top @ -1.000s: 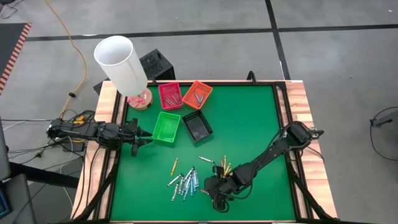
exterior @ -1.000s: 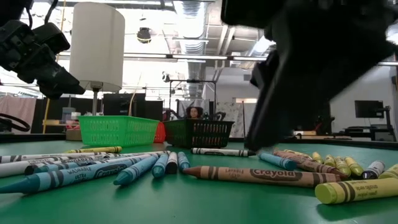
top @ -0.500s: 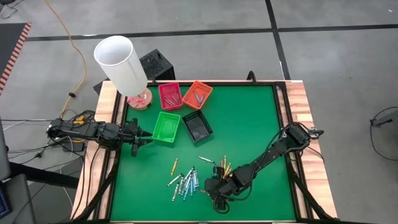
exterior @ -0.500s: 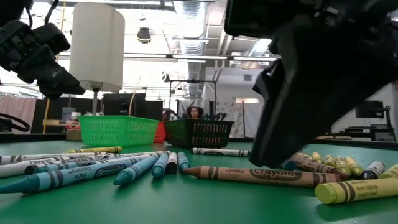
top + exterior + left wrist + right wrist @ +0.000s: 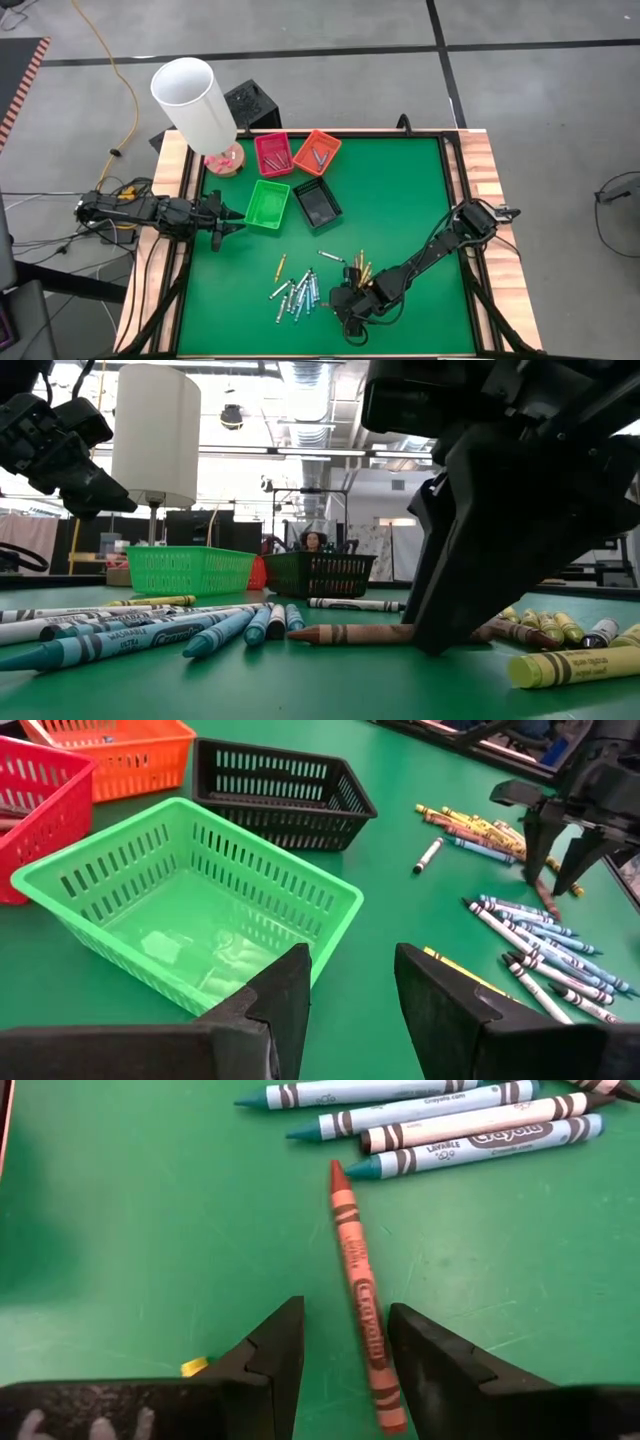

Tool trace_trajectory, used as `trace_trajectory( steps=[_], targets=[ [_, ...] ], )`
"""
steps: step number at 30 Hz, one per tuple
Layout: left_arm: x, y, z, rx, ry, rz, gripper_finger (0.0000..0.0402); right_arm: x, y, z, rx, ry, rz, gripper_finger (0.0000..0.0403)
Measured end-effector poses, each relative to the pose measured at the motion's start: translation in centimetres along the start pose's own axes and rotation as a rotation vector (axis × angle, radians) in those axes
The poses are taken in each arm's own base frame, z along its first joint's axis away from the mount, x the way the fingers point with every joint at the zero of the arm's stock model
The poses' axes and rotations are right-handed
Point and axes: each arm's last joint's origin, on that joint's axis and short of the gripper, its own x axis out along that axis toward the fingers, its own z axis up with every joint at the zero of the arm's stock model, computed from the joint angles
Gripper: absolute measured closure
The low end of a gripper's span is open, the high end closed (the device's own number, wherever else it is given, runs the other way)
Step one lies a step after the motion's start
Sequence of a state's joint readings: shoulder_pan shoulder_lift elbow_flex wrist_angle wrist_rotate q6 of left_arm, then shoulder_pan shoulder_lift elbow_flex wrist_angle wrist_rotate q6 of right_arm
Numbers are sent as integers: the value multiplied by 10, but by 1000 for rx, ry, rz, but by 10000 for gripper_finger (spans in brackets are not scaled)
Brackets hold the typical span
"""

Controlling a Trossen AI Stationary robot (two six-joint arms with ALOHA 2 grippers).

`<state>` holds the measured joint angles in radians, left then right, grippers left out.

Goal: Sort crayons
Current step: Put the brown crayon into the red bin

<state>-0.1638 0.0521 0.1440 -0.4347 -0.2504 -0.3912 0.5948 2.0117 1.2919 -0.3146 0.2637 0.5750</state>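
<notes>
I am lowering my right gripper (image 5: 345, 1345) over a red-brown crayon (image 5: 360, 1295) in the lower middle of the high view, near the front edge of the green table (image 5: 400, 200). My fingers are standing apart with the crayon lying on the mat between them, nearer one finger; I am not gripping it, and whether a finger is touching it I cannot tell. In the low view my right gripper (image 5: 470, 630) is filling the right half of the frame, its tips down at the mat on that crayon (image 5: 350, 633).

The other crayons (image 5: 297, 295) are lying in a loose heap in the lower centre of the high view, mostly blue ones to the left of my gripper and yellow ones (image 5: 360, 266) just above it.

I am holding my left gripper (image 5: 226, 221) at the left edge of the table, just left of the green tray (image 5: 267, 204), fingers parted and holding nothing. The black tray (image 5: 318, 204) is sitting to the right of the green one; the red tray (image 5: 273, 153) and orange tray (image 5: 317, 152) are lying above them, near a white cylinder (image 5: 192, 100) at upper left.
</notes>
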Motion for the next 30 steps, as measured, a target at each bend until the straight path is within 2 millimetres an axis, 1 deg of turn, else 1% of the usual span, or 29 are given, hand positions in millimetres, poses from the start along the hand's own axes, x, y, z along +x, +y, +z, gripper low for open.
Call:
trace_trajectory(
  steps=[4, 8, 17, 23, 26, 30],
  targets=[
    [0, 0, 0, -4, 0, 0, 265, -3, -3, 0, -10, -2, -38, 237],
    [0, 0, 0, -5, 0, 0, 265, -2, -6, 1, -11, 13, -42, 255],
    [0, 0, 0, -7, 0, 0, 265, -1, -12, 3, -23, 32, -46, 346],
    [0, 0, 0, -4, 0, 1, 265, -1, -14, 4, -12, 36, -42, 394],
    [0, 0, 0, -3, 0, 1, 265, -1, -14, 5, -9, 33, -39, 398],
    [0, 0, 0, -2, 0, 1, 265, -5, -13, 13, -3, 22, -24, 397]
  ],
)
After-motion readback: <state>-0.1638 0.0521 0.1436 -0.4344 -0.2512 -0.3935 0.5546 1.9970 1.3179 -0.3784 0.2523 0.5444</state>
